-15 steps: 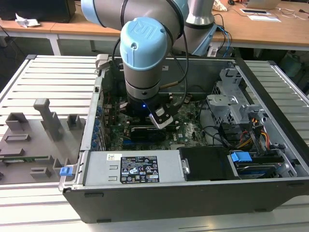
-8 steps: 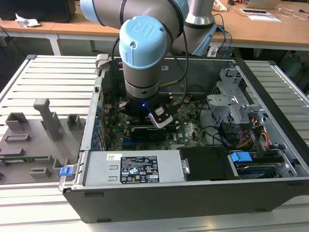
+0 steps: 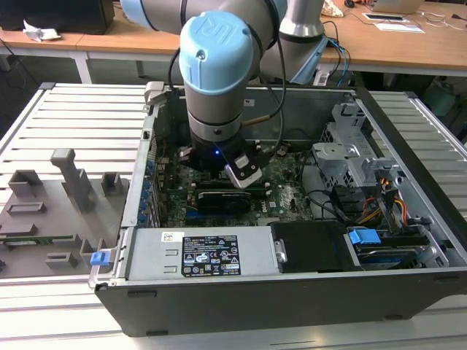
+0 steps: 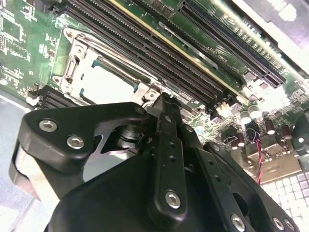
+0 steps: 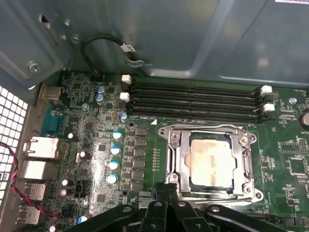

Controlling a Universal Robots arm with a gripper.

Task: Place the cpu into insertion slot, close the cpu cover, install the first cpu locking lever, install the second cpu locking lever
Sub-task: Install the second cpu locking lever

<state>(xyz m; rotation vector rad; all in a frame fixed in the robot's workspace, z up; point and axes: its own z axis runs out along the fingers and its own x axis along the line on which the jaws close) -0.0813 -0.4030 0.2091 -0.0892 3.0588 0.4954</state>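
claw at the edge of the socket, chip already seated

the claw (image 5: 166, 193) hangs low over the green board (image 5: 87, 121) with its black fingers (image 5: 170, 191) drawn together, tips side by side, nothing visibly between them. the tips sit right at the near rim of the socket (image 5: 211, 162) — whether they actually touch the metal there cannot be told. in the second wrist view the same closed tips (image 4: 163, 104) end just beside the socket's corner (image 4: 145, 94).

just beyond the tips lies the chip (image 5: 211, 157), flat inside the socket, its dull tan face showing through the cut-out of the metal cover (image 5: 176, 154). the cover lies down flat around the chip, framing it on all sides. in the second wrist view the chip (image 4: 108, 84) looks pale, with the frame (image 4: 77, 58) around it.

past the socket, further from the claw, run long black memory slots (image 5: 193, 99) in parallel rows, and beyond them the grey case wall (image 5: 169, 34). off to one side of the claw stand small blue-topped capacitors (image 5: 115, 150) and silver rear ports (image 5: 41, 150).

in the exterior view the arm (image 3: 215, 65) reaches down into the open computer case (image 3: 292, 277) — its wrist is over the board.
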